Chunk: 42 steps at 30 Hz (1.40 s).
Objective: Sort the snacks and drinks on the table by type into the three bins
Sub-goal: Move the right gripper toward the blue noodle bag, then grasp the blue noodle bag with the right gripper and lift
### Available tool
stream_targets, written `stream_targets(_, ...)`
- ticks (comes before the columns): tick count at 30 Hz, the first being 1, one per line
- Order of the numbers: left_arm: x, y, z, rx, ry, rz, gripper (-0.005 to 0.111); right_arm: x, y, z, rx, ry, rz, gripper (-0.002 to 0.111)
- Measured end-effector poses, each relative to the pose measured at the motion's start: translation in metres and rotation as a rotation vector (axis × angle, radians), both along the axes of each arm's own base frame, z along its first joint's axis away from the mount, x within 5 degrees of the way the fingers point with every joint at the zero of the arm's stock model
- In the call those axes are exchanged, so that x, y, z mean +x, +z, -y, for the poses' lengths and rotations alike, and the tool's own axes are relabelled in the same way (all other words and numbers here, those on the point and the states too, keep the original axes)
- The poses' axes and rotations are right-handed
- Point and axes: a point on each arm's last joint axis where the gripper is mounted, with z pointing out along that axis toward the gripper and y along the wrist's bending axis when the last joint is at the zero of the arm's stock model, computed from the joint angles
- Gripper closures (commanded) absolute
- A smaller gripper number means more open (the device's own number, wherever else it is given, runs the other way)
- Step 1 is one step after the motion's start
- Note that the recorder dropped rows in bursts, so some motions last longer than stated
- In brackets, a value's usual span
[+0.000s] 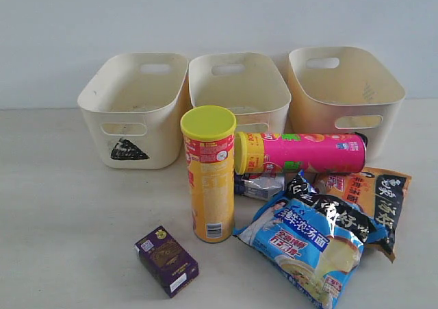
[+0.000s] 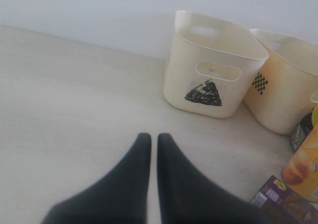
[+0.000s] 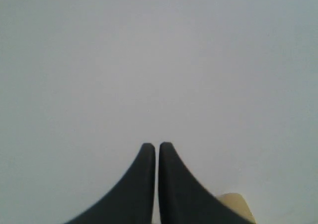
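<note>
The triangle-marked bin [image 1: 157,117], middle bin [image 1: 205,83] and right bin [image 1: 315,110] are ranged before the pale wall [image 1: 205,14], with only bare plastic seen inside. On the whitish counter [image 1: 68,220] the yellow chip tube [image 1: 209,179] is stood upright. The pink chip tube [image 1: 308,153] is laid sideways, lid toward it. The left gripper [image 2: 154,137] and right gripper [image 3: 157,145] are pressed together, empty.

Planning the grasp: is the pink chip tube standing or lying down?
Lying down. The pink chip tube rests on its side, beside the upright yellow chip tube.
</note>
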Motion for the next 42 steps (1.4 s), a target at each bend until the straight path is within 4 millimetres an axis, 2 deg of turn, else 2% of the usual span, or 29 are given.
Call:
stream_targets(6, 0.0, 0.0, 0.0, 0.0, 0.0, 0.0, 0.102, 0.03, 0.062, -0.004, -0.089, -0.015, -0.026, 0.108)
stream_targets(9, 0.0, 0.0, 0.0, 0.0, 0.0, 0.0, 0.102, 0.057, 0.081, -0.008, -0.174, 0.001, -0.168, 0.108)
stream_targets(12, 0.0, 0.0, 0.0, 0.0, 0.0, 0.0, 0.102, 0.088, 0.087, -0.014, -0.296, 0.047, -0.395, 0.108)
stream_targets(17, 0.0, 0.0, 0.0, 0.0, 0.0, 0.0, 0.102, 0.129, 0.075, -0.025, -0.417, 0.192, -0.799, 0.108)
stream_targets(20, 0.0, 0.0, 0.0, 0.0, 0.0, 0.0, 0.102, 0.15, 0.057, -0.032, -0.444, 0.309, -1.019, 0.108)
stream_targets(23, 0.0, 0.0, 0.0, 0.0, 0.0, 0.0, 0.102, 0.162, 0.038, -0.038, -0.435, 0.423, -1.187, 0.108)
stream_targets(26, 0.0, 0.0, 0.0, 0.0, 0.0, 0.0, 0.102, 0.172, 0.022, -0.044, -0.401, 0.501, -1.292, 0.108)
stream_targets(32, 0.0, 0.0, 0.0, 0.0, 0.0, 0.0, 0.102, 0.186, 0.009, -0.048, -0.35, 0.551, -1.346, 0.106)
stream_targets(35, 0.0, 0.0, 0.0, 0.0, 0.0, 0.0, 0.102, 0.188, -0.001, -0.051, -0.299, 0.567, -1.345, 0.092)
stream_targets(39, 0.0, 0.0, 0.0, 0.0, 0.0, 0.0, 0.102, 0.186, -0.033, -0.053, -0.21, 0.567, -1.379, 0.053)
stream_targets(42, 0.0, 0.0, 0.0, 0.0, 0.0, 0.0, 0.102, 0.18, -0.064, -0.054, -0.116, 0.553, -1.41, 0.031)
